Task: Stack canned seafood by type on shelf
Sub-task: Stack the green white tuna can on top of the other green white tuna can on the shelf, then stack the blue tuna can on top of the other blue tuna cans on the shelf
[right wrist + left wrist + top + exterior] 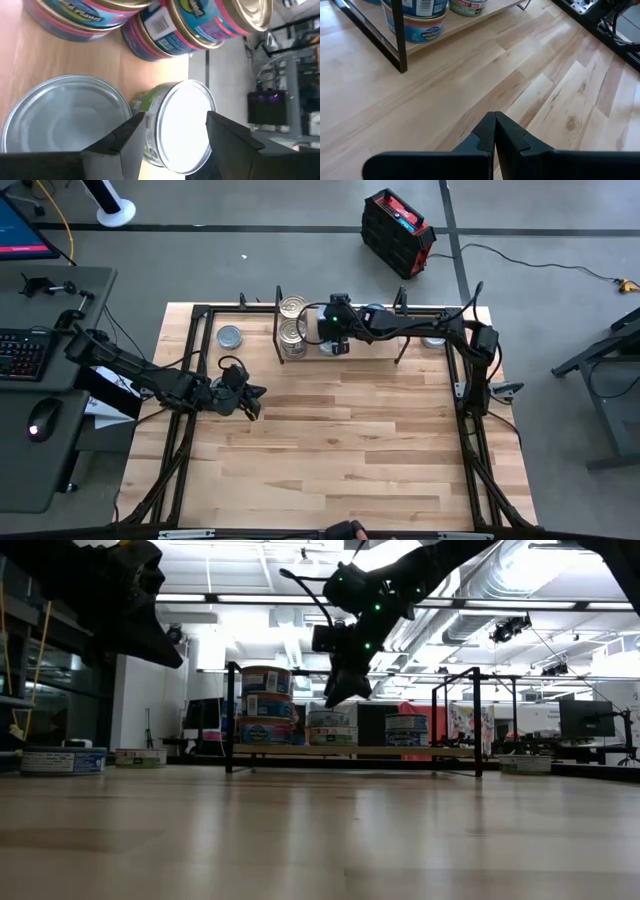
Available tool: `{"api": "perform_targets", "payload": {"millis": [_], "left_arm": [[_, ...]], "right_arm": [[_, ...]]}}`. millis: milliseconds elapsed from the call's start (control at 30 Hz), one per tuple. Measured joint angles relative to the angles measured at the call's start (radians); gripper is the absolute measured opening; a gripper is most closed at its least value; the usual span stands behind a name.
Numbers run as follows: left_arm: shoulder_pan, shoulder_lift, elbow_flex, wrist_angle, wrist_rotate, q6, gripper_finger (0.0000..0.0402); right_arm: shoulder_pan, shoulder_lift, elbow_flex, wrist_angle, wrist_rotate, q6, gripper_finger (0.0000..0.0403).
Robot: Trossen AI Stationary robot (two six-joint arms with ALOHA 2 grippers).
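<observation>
From above, the right gripper (338, 340) is hovering over the shelf (410, 344), beside stacked tins (292, 330); one tin (230, 336) is lying apart on the table (340, 450). At table level, tins are sitting in short stacks on the shelf board. The left gripper (494, 131) is waiting, fingers pressed together, empty. The right wrist view is showing open fingers straddling a green-labelled tin (175, 127), seemingly not clamping it. Rigid, smooth-sided and likely slippery, it is best gripped across the rim.
</observation>
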Motion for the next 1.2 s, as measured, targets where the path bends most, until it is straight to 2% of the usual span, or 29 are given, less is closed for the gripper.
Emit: {"api": "perform_targets", "payload": {"millis": [267, 500, 567, 633, 767, 867, 1033, 1100, 1200], "left_arm": [[0.000, 0.000, 0.000, -0.005, 0.007, -0.003, 0.0000], [-0.004, -0.004, 0.009, -0.016, 0.036, 0.003, 0.0000], [-0.019, -0.028, 0.055, -0.044, 0.099, 0.050, 0.0000], [-0.046, -0.052, 0.126, -0.086, 0.120, 0.095, 0.0000], [-0.078, -0.061, 0.249, -0.316, 0.121, 0.120, 0.0000], [-0.082, -0.055, 0.289, -0.504, 0.121, 0.034, 0.0000], [-0.048, -0.038, 0.290, -0.731, 0.138, -0.301, 0.0000], [-0.011, -0.017, 0.289, -0.800, 0.174, -0.409, 0.0000], [0.054, 0.037, 0.290, -0.834, 0.242, -0.438, 0.0000]], "right_arm": [[-0.006, 0.000, 0.051, -0.110, -0.003, 0.053, 0.0197], [-0.004, 0.000, 0.163, -0.255, -0.037, 0.128, 0.0197], [-0.007, -0.003, 0.211, -0.322, -0.095, 0.181, 0.0197], [-0.010, -0.006, 0.252, -0.383, -0.178, 0.253, 0.0197], [-0.020, -0.019, 0.279, -0.488, -0.384, 0.420, 0.0187], [-0.018, -0.035, 0.243, -0.578, -0.481, 0.465, 0.0148], [0.003, -0.111, 0.048, -0.608, -0.644, 0.522, 0.0025], [0.015, -0.171, -0.064, -0.548, -0.704, 0.587, 0.0012], [0.044, -0.264, -0.244, -0.409, -0.713, 0.711, 0.0006]]}}
